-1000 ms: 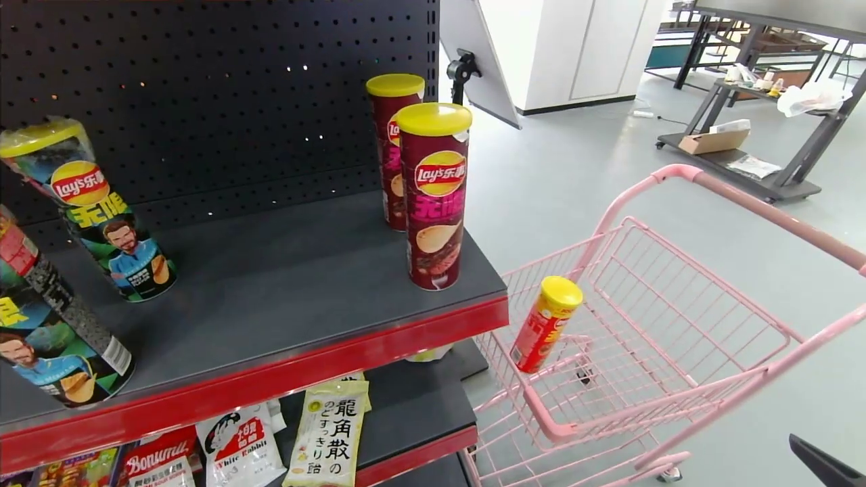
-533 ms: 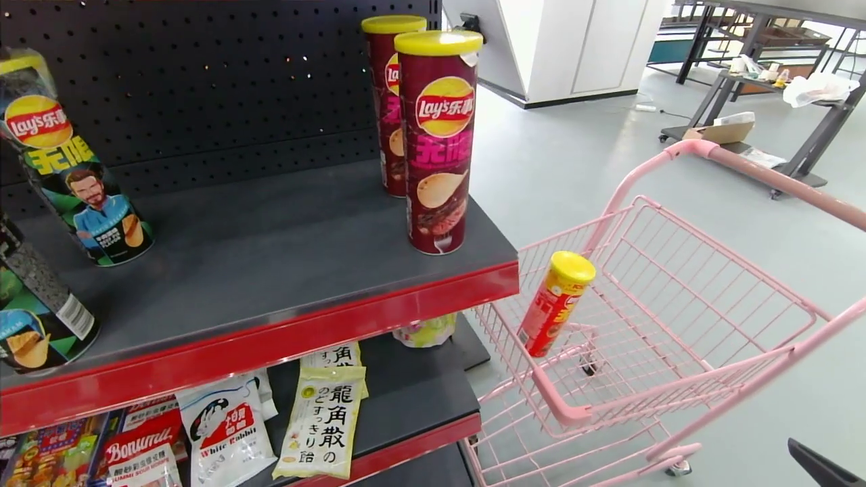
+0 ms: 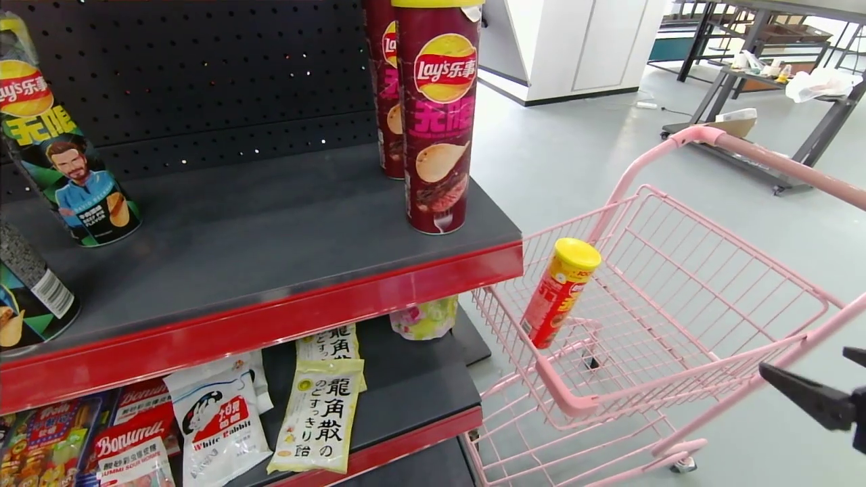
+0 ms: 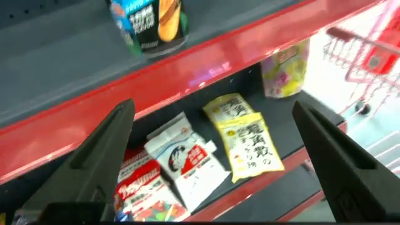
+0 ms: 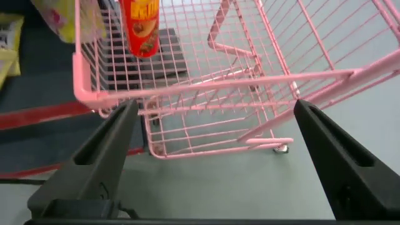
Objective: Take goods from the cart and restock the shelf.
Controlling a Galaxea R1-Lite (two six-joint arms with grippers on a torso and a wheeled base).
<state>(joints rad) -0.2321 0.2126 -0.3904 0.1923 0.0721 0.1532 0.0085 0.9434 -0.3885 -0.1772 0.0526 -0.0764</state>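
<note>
**One can in the cart, both end effectors empty**

The red can [image 3: 560, 291] is the item you need to fetch. It is a slim tube with a yellow lid and a glossy printed body. It stands tilted in the pink wire cart [image 3: 567, 406], in the corner nearest the shelf, with its lid up and its side against the mesh wall. That lean probably comes from the sloping basket floor, so expect it to roll or slip if you nudge it.

Your right end effector [image 5: 214, 109] hangs outside the cart's near rim, well apart from the can. Its jaws are spread wide and hold nothing. Your left end effector [image 4: 212, 106] is spread just as wide and is also empty. It faces the red lip of the shelf [image 3: 270, 223] and the snack bags [image 3: 321, 419] on the tier below.

On the upper tier, two maroon cans [image 3: 438, 122] stand upright at the end by the cart and green cans [image 3: 74, 182] stand at the far end. The bare board between them looks like the natural slot.
</note>
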